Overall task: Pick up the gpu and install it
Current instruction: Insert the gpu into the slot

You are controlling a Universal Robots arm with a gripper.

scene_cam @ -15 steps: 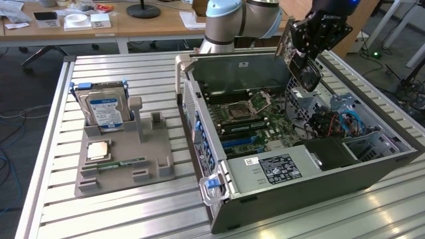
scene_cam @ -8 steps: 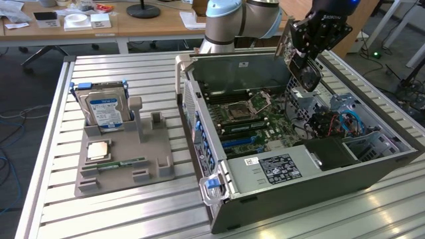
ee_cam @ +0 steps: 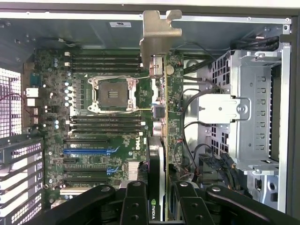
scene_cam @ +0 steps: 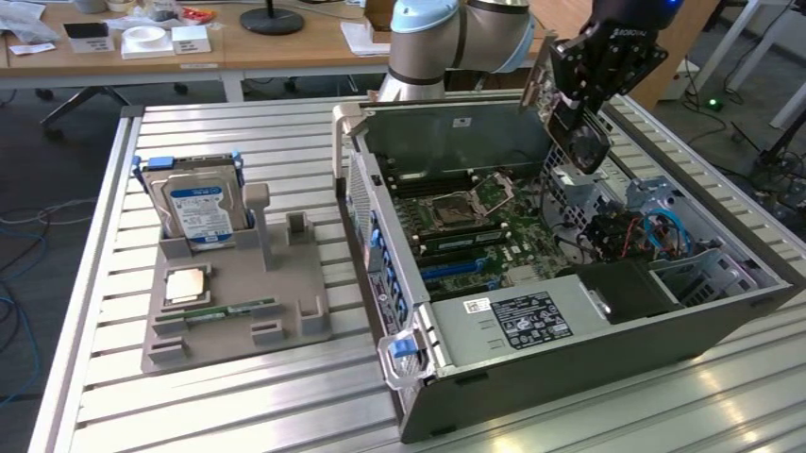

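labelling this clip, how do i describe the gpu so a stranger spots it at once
Find the open computer case on the slatted table. Above its far side, the black gripper holds the gpu. It alone hangs in the air, a card with a silver end bracket.

1. The gpu point(ee_cam: 174, 108) carries a small green-and-white Nvidia logo point(ee_cam: 153, 209) on its black edge.
2. The motherboard point(ee_cam: 93, 136) has white letters reading DELL point(ee_cam: 139, 143), printed sideways beside the expansion slots.
3. A white sticker point(ee_cam: 120, 24) on the case's inner wall bears dark print that is too small to read.
4. The black label point(scene_cam: 529, 319) on the power supply shows rows of white print and symbols, none legible from here.
5. The small white sticker point(scene_cam: 477, 304) beside it is also illegible.
6. The hard drive point(scene_cam: 195, 203) wears a blue-and-white label, and its wording cannot be made out.
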